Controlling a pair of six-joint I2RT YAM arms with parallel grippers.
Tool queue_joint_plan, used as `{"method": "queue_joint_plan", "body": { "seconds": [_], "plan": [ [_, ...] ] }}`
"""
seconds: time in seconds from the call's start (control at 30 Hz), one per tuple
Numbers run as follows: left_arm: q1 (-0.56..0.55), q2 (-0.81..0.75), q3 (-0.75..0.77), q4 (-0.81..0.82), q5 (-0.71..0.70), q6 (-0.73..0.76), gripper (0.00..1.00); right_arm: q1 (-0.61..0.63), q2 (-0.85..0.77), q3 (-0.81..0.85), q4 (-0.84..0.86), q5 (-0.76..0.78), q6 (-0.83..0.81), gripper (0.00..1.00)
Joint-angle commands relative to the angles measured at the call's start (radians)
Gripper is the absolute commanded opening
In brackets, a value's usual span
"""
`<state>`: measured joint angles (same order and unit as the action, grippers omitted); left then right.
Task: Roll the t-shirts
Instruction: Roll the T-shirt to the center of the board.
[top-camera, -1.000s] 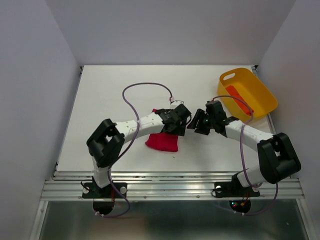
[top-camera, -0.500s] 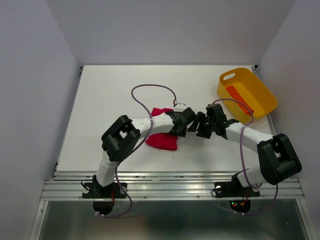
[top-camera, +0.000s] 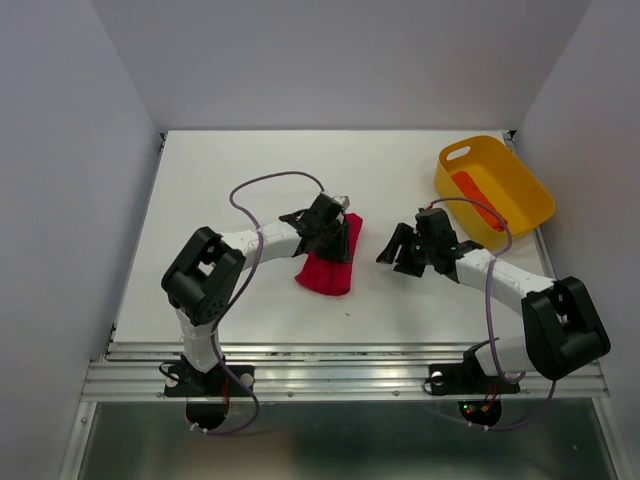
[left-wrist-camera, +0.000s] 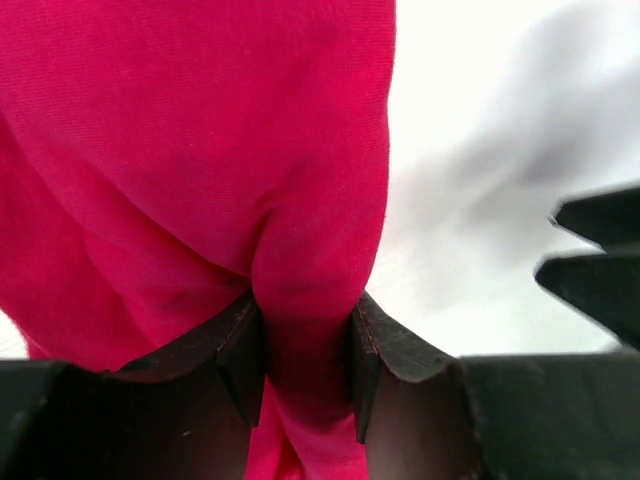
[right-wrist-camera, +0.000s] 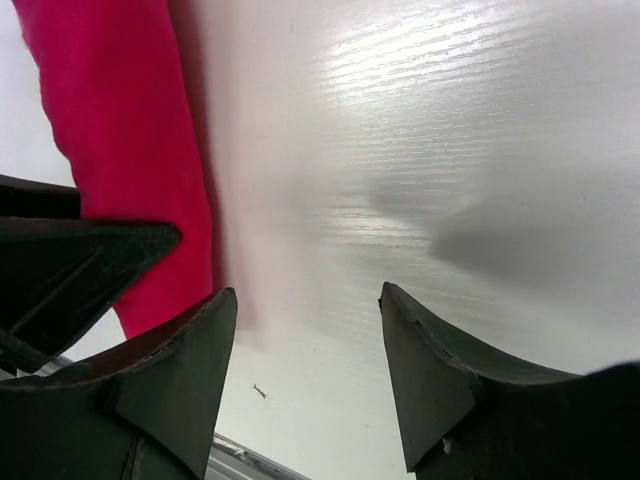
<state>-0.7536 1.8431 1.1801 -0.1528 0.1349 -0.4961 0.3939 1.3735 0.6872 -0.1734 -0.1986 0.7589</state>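
Observation:
The crimson-red t-shirt (top-camera: 328, 268) lies as a narrow folded bundle in the middle of the white table. My left gripper (top-camera: 338, 236) is shut on its middle; the left wrist view shows a fold of the red cloth (left-wrist-camera: 300, 200) pinched between both fingers (left-wrist-camera: 238, 350). My right gripper (top-camera: 395, 252) is open and empty, just right of the shirt above bare table; its wrist view shows the shirt's edge (right-wrist-camera: 130, 150) at the left. The orange t-shirt (top-camera: 476, 199) lies as a compact bundle inside the yellow basket.
The yellow plastic basket (top-camera: 520, 180) stands at the back right corner of the table. Purple cables (top-camera: 262, 182) loop above both arms. Grey walls close in the table on three sides.
My left gripper has come down and closed on the red shirt. My right gripper has stayed nearly in place.

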Motion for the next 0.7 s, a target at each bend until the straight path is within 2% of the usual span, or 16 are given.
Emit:
{"method": "queue_joint_plan", "body": {
  "seconds": [0.0,0.17,0.3,0.57,0.63,0.67],
  "plan": [
    [0.048,-0.08,-0.105,0.226,0.366,0.041,0.43,0.005,-0.054,0.049,0.008,-0.01,-0.018,0.65],
    [0.068,-0.076,-0.198,0.433,0.668,-0.011,0.42,0.005,-0.053,0.089,0.018,-0.048,-0.017,0.64],
    [0.076,-0.024,-0.243,0.631,0.805,-0.094,0.42,0.005,-0.054,0.104,0.051,-0.087,0.002,0.62],
    [0.091,0.045,-0.3,0.826,0.924,-0.216,0.42,0.005,-0.047,0.109,0.092,-0.128,0.04,0.59],
    [0.095,0.065,-0.3,0.831,0.936,-0.217,0.42,0.005,-0.042,0.104,0.095,-0.124,0.054,0.54],
    [0.097,0.071,-0.3,0.831,0.937,-0.217,0.42,0.005,-0.037,0.103,0.097,-0.122,0.056,0.47]
  ]
}}
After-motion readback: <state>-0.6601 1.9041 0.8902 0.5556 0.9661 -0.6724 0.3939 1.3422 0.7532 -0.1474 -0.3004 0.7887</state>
